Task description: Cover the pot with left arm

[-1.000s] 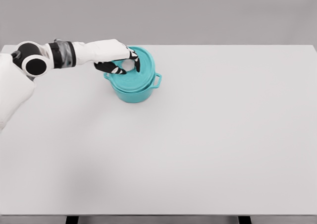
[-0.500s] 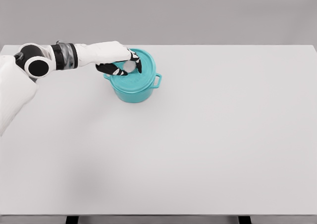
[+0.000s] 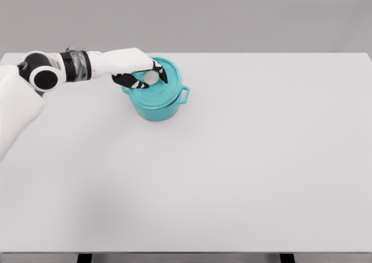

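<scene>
A teal pot (image 3: 157, 106) with side handles stands on the white table (image 3: 232, 170) at the upper left. Its teal lid (image 3: 165, 85) lies on top of it, with a pale round knob (image 3: 151, 77) in the middle. My left hand (image 3: 145, 77) reaches in from the left over the lid. Its black-tipped fingers (image 3: 160, 73) curl around the knob. The hand hides the lid's left part. The right arm is out of view.
The table's far edge runs just behind the pot. Grey wall lies beyond it.
The left hand and the lid it holds shifted slightly down and to the right over the pot during the first half second. Since then almost nothing has moved.
</scene>
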Motion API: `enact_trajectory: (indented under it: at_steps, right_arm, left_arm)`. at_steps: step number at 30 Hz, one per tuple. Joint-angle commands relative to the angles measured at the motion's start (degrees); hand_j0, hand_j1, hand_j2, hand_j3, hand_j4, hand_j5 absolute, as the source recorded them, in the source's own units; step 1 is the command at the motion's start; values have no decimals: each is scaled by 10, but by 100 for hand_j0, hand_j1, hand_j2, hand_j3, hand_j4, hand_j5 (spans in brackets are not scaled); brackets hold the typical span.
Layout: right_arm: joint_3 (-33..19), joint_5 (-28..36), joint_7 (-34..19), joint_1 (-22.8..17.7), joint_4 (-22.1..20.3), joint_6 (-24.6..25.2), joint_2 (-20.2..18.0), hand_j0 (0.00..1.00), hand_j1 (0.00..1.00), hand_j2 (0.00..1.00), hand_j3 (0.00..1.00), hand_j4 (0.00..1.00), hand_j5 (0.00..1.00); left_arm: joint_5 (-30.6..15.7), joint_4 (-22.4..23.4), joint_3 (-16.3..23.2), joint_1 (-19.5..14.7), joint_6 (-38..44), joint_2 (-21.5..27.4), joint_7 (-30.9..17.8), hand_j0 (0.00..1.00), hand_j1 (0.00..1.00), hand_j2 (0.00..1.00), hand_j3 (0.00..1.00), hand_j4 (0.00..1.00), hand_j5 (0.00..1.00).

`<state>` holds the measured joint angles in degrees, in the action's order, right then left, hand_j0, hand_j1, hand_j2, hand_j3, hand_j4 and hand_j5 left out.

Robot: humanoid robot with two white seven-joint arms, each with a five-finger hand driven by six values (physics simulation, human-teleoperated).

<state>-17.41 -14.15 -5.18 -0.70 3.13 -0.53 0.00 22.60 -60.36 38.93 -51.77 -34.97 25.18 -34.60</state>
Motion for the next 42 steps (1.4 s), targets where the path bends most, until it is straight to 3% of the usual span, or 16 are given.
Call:
enact_trajectory:
  at_steps: [1,42]
  right_arm:
    - [0,0,0,0,0,0,0,100,100,100,100,100,100]
    - [0,0,0,0,0,0,0,100,100,100,100,100,100]
  left_arm:
    - [1,2,1,0,0,0,-4,66,66,66,66,66,66]
    - [2,15,1,0,0,-7,-4,78,78,78,78,78,78]
